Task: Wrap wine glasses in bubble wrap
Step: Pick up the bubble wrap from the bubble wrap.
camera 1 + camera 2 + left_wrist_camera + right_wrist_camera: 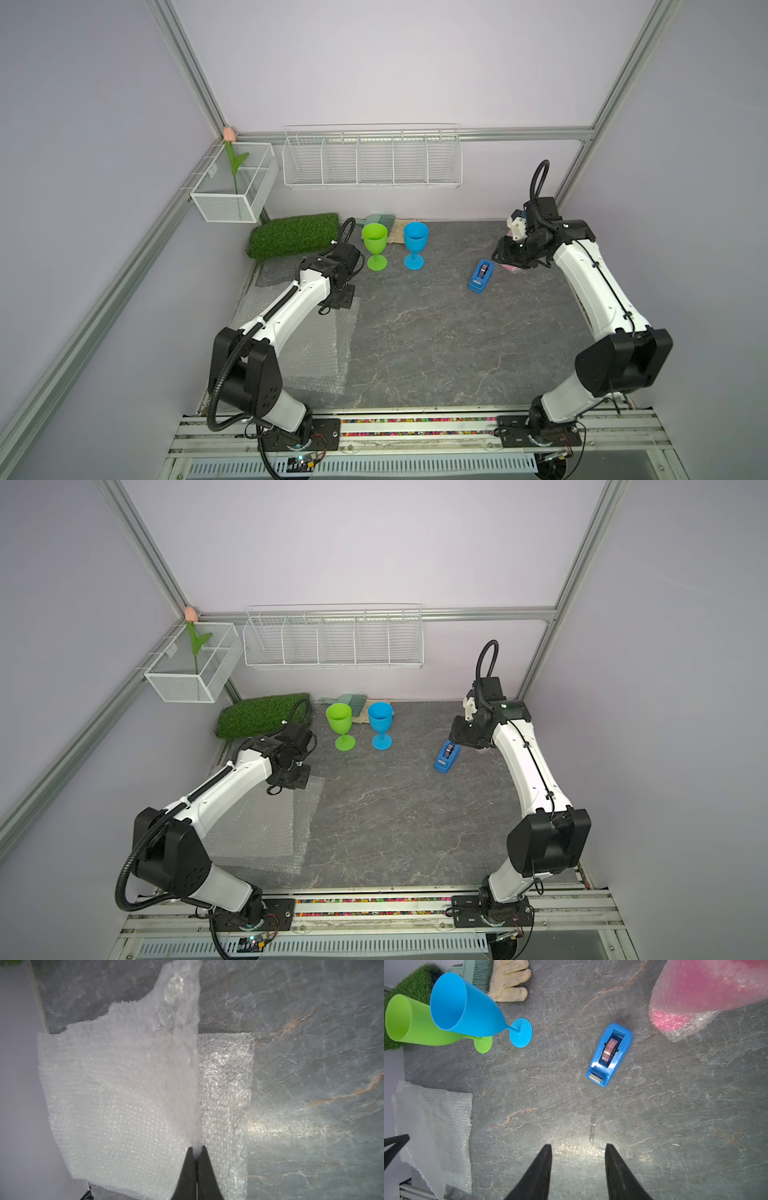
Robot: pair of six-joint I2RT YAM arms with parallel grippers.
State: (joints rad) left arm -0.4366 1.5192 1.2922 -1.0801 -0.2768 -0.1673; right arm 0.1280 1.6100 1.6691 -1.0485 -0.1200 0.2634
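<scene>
bubble wrap (124, 1095): clear whitish plastic film, dimpled
wine glasses (467, 1007): smooth opaque plastic, slightly sheened
tape dispenser (610, 1053): glossy plastic
table (675, 1126): matt grey veined stone look
turf mat (295, 235): rough green fibre

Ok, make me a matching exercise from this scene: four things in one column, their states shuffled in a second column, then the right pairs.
Column one:
1. pink goblet
2. green goblet
3. left gripper
4. right gripper

Column two:
A. open, holding nothing
B. standing upright, unwrapped
C. shut on a bubble wrap sheet
D. already wrapped

Pairs: 1-D, 2-B, 3-C, 4-A
</scene>
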